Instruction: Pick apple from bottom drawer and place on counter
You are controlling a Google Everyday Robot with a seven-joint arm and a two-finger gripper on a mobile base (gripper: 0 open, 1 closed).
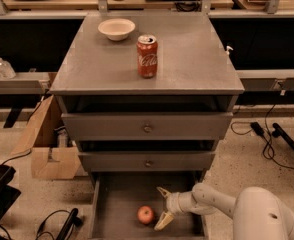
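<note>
The apple (146, 214), small, round and red-orange, lies on the floor of the bottom drawer (118, 204), which is pulled out at the foot of the grey cabinet. My gripper (162, 206) is inside that drawer, just to the right of the apple, pointing left. It is open, with one pale finger up at the back and the other down beside the apple. Neither finger touches the apple. The counter (187, 59) is the flat grey top of the cabinet.
A red Coca-Cola can (147, 56) and a white bowl (116, 29) stand on the counter. Two shallower drawers with round knobs (147, 128) are shut above the open one. A cardboard box (44, 144) sits left of the cabinet. Cables lie on the floor at right.
</note>
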